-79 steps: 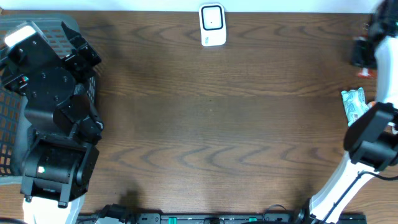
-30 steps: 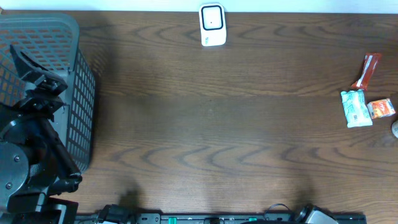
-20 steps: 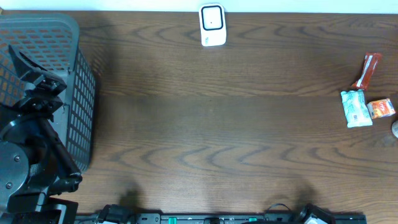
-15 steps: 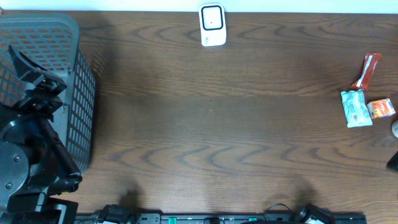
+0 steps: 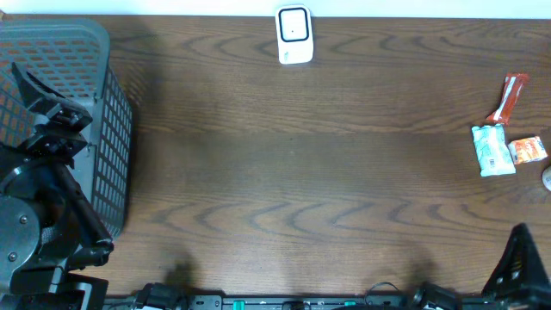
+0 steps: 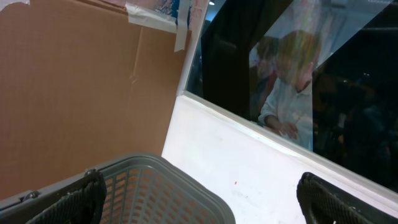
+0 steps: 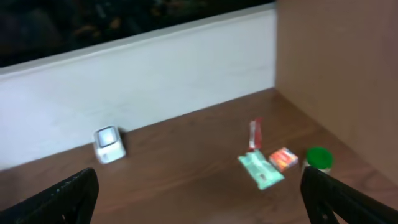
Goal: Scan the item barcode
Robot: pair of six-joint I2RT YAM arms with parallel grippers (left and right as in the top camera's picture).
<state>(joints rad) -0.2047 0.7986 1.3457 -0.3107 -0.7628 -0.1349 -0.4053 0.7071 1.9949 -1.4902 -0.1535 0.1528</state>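
Dark wood-grain surface (image 5: 293,172), wide and brown, running edge to edge. At the far edge, dead centre, a white scanner (image 5: 294,34) stands against the white wall. Over on the left end sits a grey mesh basket (image 5: 110,129). Swing right and there's a little cluster. A red stick (image 5: 508,97) lies tilted, nearest the far side. Just below it is a pale green pouch (image 5: 492,150), with an orange packet (image 5: 528,150) right beside the pouch. Tucked at the very right edge, a green-lidded tub (image 7: 319,157) shows just beside the orange packet.
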